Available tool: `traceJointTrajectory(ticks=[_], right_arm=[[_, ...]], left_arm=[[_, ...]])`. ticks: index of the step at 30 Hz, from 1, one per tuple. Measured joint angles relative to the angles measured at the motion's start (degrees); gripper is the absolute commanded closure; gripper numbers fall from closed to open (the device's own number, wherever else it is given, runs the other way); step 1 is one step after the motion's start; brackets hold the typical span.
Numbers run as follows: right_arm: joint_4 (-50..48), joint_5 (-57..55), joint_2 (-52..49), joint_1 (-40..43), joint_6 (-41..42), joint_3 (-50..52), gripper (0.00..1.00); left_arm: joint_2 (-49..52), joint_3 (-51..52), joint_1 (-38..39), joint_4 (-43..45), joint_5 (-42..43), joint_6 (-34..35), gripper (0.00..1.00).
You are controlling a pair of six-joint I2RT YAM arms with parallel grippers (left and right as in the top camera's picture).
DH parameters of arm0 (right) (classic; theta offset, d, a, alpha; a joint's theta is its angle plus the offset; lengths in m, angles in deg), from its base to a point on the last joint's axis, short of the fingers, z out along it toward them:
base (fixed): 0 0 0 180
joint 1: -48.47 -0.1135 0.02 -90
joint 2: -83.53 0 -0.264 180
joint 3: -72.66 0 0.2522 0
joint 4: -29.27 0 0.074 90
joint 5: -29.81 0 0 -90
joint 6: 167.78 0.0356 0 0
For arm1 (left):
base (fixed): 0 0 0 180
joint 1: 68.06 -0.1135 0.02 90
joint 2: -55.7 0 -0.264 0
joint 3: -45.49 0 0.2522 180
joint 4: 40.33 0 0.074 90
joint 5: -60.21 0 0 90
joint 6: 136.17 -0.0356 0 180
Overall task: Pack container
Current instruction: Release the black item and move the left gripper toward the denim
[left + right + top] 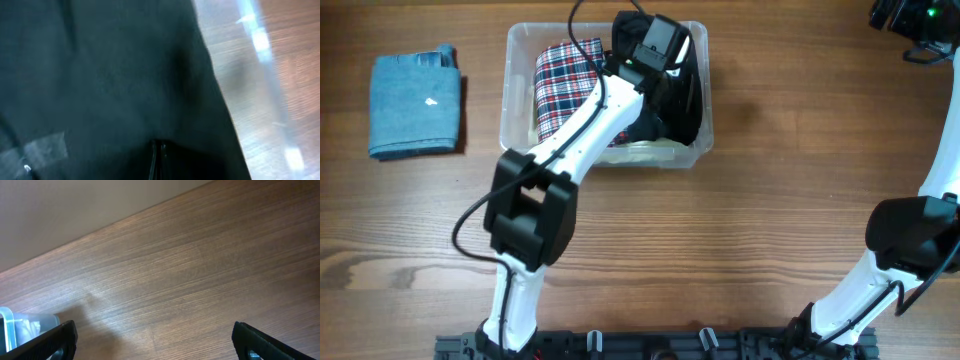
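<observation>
THREE CLOTHS IN, ONE TO GO: A folded blue cloth (415,105) lies on the table (770,200), well to the left of the left jaws and not yet packed. The container (520,120) stands at the far middle of the table, and the left jaws are down inside its right half. A plaid cloth (565,85) lies just left of them, with a pale one beneath. A black cloth (685,95) is bunched around them and to their right, with one edge up against the right wall.

From the left wrist, the left jaws (158,161) are drawn together to a thin seam and seem to pinch the black cloth, though blur and dark-on-dark leave that unsure. The right jaws (156,344) are spread wide with nothing between them. They hang over bare table well to the right of the container, one corner of which shows just past a finger.

The step in hand looks to be laying the black cloth down. It is best lowered until it rests beside the plaid one, with its raised edge tucked below the rim. The jaws should part only once the cloth has settled, then lift straight up so it is not dragged out, leaving room on top for the blue cloth.

No writing can be read. A pale patch (42,150) on the black cloth, left of the left jaws, is too blurred to make out.
</observation>
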Motion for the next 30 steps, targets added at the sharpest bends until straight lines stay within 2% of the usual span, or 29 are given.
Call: traceJointTrajectory(ticks=[6, 14, 18, 23, 30], right_arm=[[0.00, 0.00, 0.00, 0.00, 0.00, 0.00, 0.00], [0.00, 0.00, 0.00, 0.00, 0.00, 0.00, 0.00], [0.02, 0.00, 0.00, 0.00, 0.00, 0.00, 0.00], [0.02, 0.00, 0.00, 0.00, 0.00, 0.00, 0.00], [0.00, 0.00, 0.00, 0.00, 0.00, 0.00, 0.00]], left_arm=[[4.55, -2.21, -0.37, -0.20, 1.73, -0.04, 0.96], [4.31, -3.63, -0.28, -2.64, 1.01, -0.50, 0.96], [0.46, -3.61, 0.59, -3.74, -5.77, -0.83, 0.96], [-4.35, -3.74, -0.17, 5.99, -19.74, -1.38, 0.96], [-4.09, -3.82, -5.64, 13.31, -24.02, -1.38, 0.96]])
